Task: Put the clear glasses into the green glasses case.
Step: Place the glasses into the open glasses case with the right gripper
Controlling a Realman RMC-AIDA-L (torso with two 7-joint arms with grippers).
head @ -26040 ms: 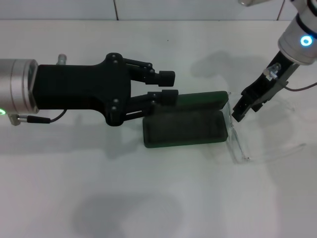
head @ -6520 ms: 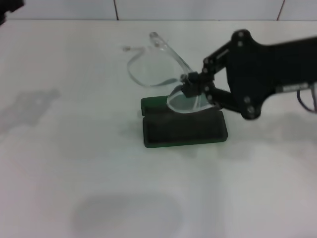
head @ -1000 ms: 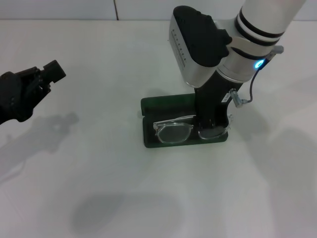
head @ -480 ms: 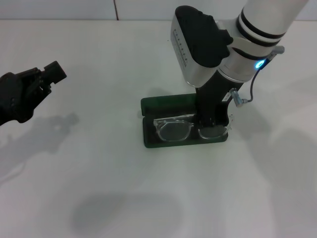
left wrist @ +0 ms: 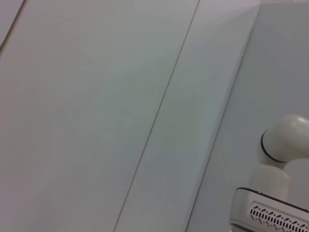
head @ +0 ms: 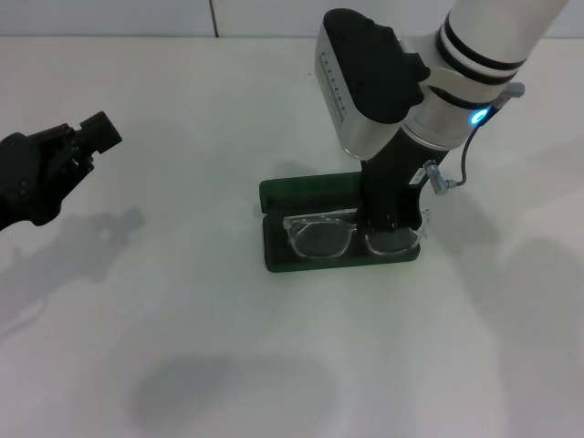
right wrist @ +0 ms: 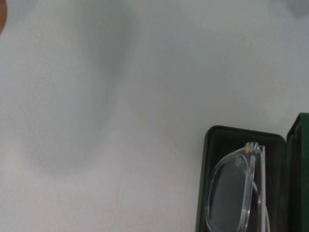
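The right gripper [head: 392, 233] stands almost straight down over the green glasses case [head: 301, 258], at the end of the case farthest from the left gripper [head: 87, 137]; the clear glasses [head: 321, 235] lie folded in the lower, lined half of the case, directly beneath those jaws and running away from them toward the case's other end; their long axis lies along the long axis of the case, but the frame's right end sticks out over the rim, while the right wrist view shows one lens of the glasses [right wrist: 236, 193] sitting within the dark wall of the case [right wrist: 203, 183]; the lid stands open on the far side of the jaws, upright along the case's edge.

The jaws themselves are hidden behind the gripper's own black body in the head view and do not appear in the right wrist view, but they are nearly shut; I cannot tell whether they are clenched on the frame, nor whether they touch it at all; the lens nearest them sits right at the gripper's tip.

The right arm is by far the nearer one; the left gripper hangs well apart, off beyond the case's far end, its jaws looking close together though not clearly enough to say, holding nothing.

By my judgement the glasses are as good as in; what remains is to set the frame's right end into the case, then a clean straight lift that does not drag the frame out.
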